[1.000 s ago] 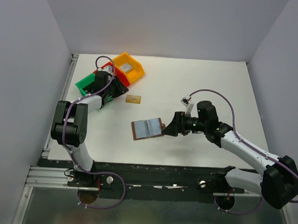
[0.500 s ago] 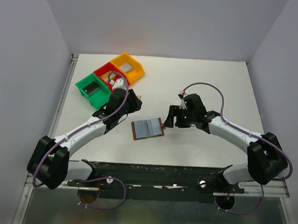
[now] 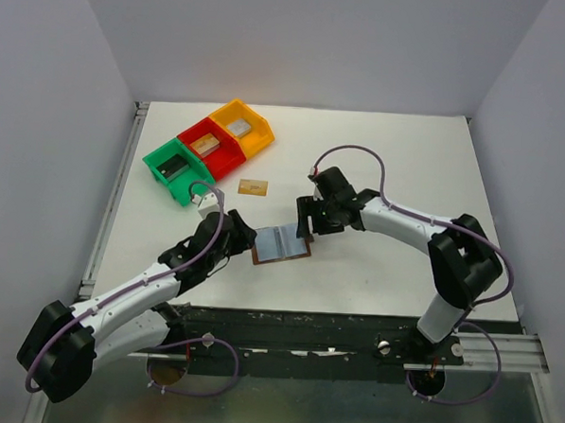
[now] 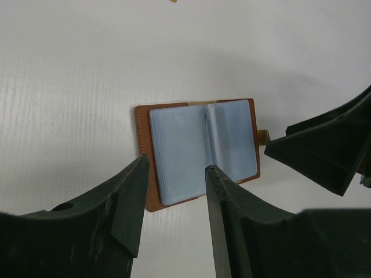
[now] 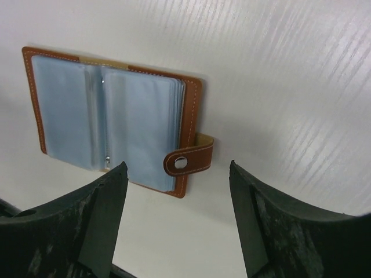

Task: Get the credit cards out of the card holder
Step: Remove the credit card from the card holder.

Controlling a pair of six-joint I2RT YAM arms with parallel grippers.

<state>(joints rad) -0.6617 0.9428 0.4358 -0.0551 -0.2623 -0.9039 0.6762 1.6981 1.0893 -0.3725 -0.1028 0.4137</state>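
Left wrist view: card holder (image 4: 200,152) open flat; left claw (image 4: 174,191) parted, empty.
Right claw (image 5: 177,172): wide, empty.
Handling: likely light, limp, slippery sleeves; pin a cover.

place: robot lab cell | evidence: white table (image 3: 409,152), plain grey walls (image 3: 310,42), dark mounting rail (image 3: 305,324)

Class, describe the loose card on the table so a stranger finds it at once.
Find the three coloured bins at the table's far left. Just nearer than the yellow one lies a flat gold-tan card, smaller than the open brown card holder nearby.
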